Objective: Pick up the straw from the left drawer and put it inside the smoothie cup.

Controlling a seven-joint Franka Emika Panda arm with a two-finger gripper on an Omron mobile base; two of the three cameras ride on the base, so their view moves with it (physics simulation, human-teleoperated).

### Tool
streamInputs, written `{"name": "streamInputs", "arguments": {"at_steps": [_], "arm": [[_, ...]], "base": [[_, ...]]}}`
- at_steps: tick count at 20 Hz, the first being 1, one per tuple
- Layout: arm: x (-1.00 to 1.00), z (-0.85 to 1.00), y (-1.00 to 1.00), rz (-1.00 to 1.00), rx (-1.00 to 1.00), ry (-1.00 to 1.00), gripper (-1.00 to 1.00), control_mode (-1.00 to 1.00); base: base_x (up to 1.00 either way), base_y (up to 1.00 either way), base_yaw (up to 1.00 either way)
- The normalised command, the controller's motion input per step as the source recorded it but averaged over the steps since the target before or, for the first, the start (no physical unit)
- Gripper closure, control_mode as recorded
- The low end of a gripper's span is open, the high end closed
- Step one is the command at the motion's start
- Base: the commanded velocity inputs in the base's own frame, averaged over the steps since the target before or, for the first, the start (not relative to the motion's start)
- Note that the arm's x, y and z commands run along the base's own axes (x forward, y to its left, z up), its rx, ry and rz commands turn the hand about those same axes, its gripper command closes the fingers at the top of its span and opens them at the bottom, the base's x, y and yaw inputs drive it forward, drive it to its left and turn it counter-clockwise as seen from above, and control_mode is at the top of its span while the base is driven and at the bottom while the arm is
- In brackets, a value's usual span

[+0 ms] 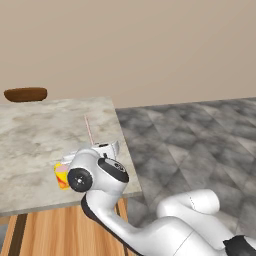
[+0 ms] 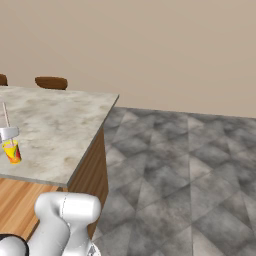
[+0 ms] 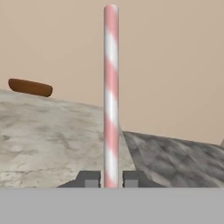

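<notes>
The pincer (image 3: 111, 179) is closed tight on the straw (image 3: 111, 94), which stands upright between its two tips, striped pink and white. The cup (image 1: 62, 175) sits near the desk's (image 1: 40, 135) front edge, pink contents showing at its top, just beside the robot's wrist. A brown stool stands beyond the far edge.

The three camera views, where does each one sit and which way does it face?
Left base view: behind the arm's left, looking down at the marble counter; white arm, hand.
Right base view: behind its right, same counter, yellow swirled smoothie cup; white arm base.
Hand view: along the hand, up the pink-white striped straw.
All share the brown oval stool seat.
</notes>
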Motion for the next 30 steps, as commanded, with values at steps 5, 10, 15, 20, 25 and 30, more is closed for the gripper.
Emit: {"name": "streamInputs", "arguments": {"at_steps": [5, 10, 15, 20, 25, 30], "arm": [[0.1, -0.1, 0.15, 0.0, 0.0, 0.0, 1.0, -1.0], [0.01, -0.01, 0.18, 0.0, 0.0, 0.0, 1.0, -1.0], [0.06, -0.09, 0.1, 0.0, 0.0, -0.01, 1.0, -1.0], [0.0, -0.17, 0.0, 0.02, 0.0, -0.05, 1.0, -1.0], [0.0, -0.14, 0.0, 0.02, 0.0, -0.04, 1.0, -1.0], [0.0, -0.07, 0.0, 0.01, 0.0, -0.03, 1.0, -1.0]], "base": [[0.0, 0.0, 0.0], [0.0, 0.0, 0.0], [0.0, 0.0, 0.0], [0.0, 0.0, 0.0], [0.0, 0.0, 0.0], [0.0, 0.0, 0.0]]}}
